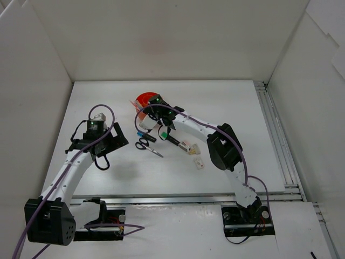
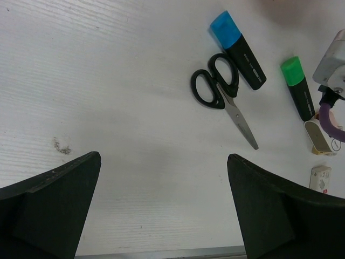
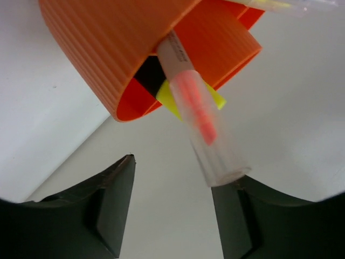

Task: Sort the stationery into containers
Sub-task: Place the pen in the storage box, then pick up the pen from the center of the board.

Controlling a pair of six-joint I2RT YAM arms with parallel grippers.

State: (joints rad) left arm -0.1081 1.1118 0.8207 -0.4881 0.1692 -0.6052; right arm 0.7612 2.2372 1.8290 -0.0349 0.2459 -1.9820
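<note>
The orange organiser (image 1: 145, 99) stands at the back middle of the table. In the right wrist view the organiser (image 3: 108, 54) holds a yellow highlighter (image 3: 170, 100) and a clear pen with a pink core (image 3: 199, 124). The pen leans out towards my right gripper (image 3: 172, 172), which is open, with the pen's end by its right finger. That right gripper (image 1: 145, 121) hangs just in front of the organiser. The black-handled scissors (image 2: 221, 94), blue highlighter (image 2: 237, 51) and green highlighter (image 2: 298, 86) lie on the table. My left gripper (image 2: 164, 156) is open and empty, short of the scissors.
A beige eraser (image 2: 318, 139) and a white eraser (image 2: 321, 177) lie right of the green highlighter, near the right arm's cable (image 2: 330, 116). In the top view the erasers (image 1: 186, 145) sit beside the right arm's elbow (image 1: 223, 145). White walls enclose the table.
</note>
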